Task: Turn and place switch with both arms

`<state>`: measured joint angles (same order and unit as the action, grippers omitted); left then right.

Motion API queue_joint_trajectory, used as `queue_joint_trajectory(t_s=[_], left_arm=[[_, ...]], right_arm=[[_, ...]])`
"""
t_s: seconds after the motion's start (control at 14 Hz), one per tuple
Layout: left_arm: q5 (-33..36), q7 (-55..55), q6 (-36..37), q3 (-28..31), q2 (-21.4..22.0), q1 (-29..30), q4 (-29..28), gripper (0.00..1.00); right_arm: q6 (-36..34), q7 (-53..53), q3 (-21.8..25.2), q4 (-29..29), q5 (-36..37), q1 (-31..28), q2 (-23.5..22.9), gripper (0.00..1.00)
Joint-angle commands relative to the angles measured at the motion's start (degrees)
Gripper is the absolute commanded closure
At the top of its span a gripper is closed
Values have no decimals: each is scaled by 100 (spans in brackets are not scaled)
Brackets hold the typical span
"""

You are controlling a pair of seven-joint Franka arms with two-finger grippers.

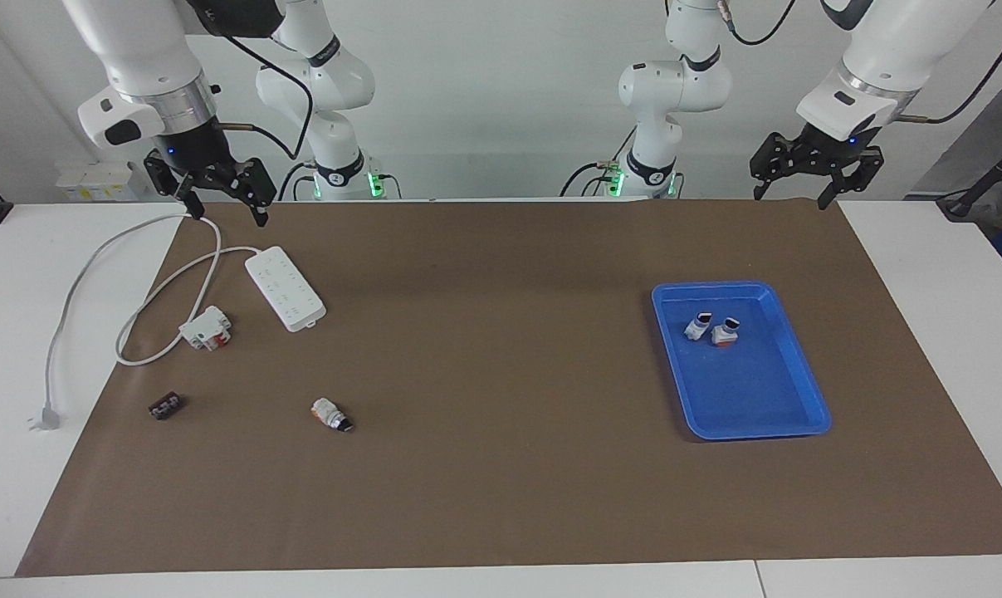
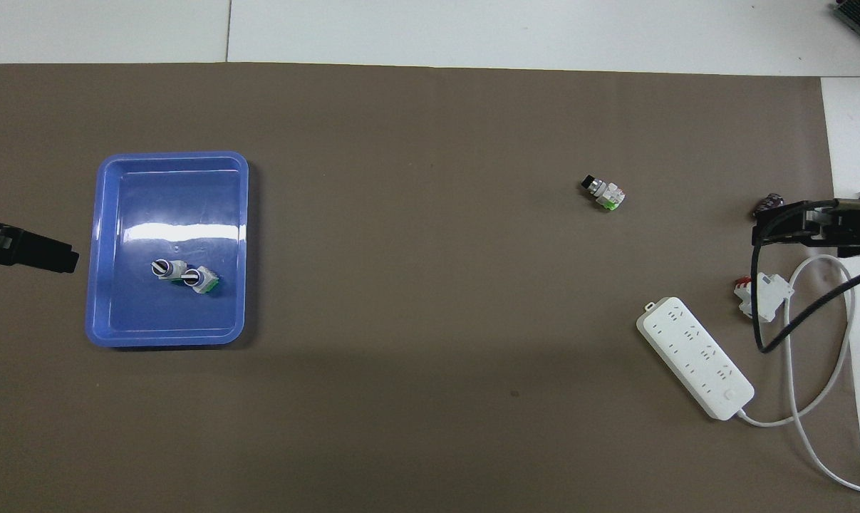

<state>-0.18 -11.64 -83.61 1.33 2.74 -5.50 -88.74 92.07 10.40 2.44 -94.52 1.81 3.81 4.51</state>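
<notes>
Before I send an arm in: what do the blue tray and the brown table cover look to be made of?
The blue rectangular tray looks like moulded plastic with a glossy finish: a bright highlight streaks across its floor and its corners and rim are rounded. The brown table cover looks like matte paper or thin card: flat, no sheen, cleanly cut edges; which of the two I cannot tell.

Switch [image 1: 331,414] on its side, brown mat [image 1: 501,482]
</notes>
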Motion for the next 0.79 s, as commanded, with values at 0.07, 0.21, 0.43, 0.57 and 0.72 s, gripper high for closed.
queue_joint_trajectory(t_s=[0.07,0.21,0.43,0.57,0.72], left_arm=[[10,-5,64,-19,87,84,-38,0],[10,-13,20,7,87,102,-56,0],[10,-5,20,25,87,93,-56,0],[10,-14,38,25,96,102,-65,0],[10,-22,38,25,96,102,-73,0]], right_arm=[[-75,94,-16,-93,56,-65,120,0],[-67,103,-16,-102,12,-126,120,0],[-67,103,-16,-102,-6,-144,120,0],[-75,112,-16,-102,-6,-144,120,0],[-67,103,-16,-102,-14,-144,120,0]])
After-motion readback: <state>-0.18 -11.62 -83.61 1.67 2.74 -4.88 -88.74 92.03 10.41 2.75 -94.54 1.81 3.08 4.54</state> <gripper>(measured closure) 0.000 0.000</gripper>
